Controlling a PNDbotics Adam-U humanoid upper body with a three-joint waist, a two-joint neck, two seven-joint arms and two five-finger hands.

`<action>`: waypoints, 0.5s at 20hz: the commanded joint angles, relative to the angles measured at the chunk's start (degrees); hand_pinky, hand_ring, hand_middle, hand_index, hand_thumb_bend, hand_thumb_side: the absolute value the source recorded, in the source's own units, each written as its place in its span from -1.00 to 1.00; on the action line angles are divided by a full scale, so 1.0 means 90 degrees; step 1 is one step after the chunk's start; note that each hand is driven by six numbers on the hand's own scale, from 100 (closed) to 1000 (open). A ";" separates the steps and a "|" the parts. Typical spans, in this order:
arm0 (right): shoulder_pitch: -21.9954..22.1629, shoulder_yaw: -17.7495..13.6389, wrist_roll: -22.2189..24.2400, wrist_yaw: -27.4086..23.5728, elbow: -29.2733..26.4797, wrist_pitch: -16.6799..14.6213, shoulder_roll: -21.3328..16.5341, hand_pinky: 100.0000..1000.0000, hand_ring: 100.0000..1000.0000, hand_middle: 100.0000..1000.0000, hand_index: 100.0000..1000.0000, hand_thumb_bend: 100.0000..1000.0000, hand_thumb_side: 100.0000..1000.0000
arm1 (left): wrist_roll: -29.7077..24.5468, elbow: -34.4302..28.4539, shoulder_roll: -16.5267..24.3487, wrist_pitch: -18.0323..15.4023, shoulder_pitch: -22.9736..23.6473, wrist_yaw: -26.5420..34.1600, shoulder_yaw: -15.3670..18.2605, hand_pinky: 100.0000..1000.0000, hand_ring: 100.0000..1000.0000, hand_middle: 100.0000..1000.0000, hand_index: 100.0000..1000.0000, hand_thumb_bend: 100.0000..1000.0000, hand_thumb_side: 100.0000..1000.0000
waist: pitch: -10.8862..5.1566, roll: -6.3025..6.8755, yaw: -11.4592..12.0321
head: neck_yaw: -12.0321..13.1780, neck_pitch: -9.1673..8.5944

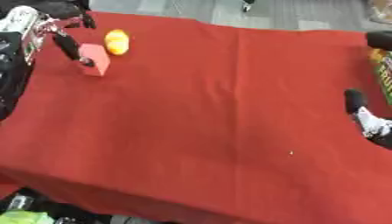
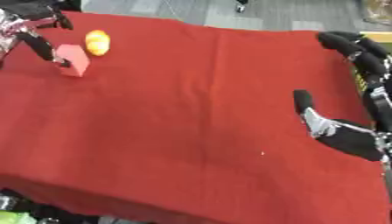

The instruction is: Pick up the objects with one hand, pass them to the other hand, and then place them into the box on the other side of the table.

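my left hand has fingers bent, thumb tip touching the pink block; yellow ball just beside the block. right hand spread open, well apart from it.

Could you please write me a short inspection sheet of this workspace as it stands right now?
Surface: table under a red cloth, creased.
Job's things: red block and yellow object side by side at the far left; box edge barely shows at the right.
Clutter: small white speck on the cloth.
Hands: left hand at the red block, a finger touching it; right hand open over the cloth's right side, holding nothing.
Cables: nothing seen.
Surroundings: grey floor beyond; dark items below the near edge.
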 commanded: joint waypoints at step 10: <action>-0.0257 0.0492 0.0545 -0.0385 -0.0003 -0.0331 0.0072 0.62 0.56 0.57 0.81 -0.78 0.06 | 0.0157 0.0246 0.0032 0.0028 -0.0183 -0.0358 0.0082 0.57 0.41 0.38 0.58 -0.03 -0.59 | 0.0017 0.0044 0.0031 | 0.0038 0.0006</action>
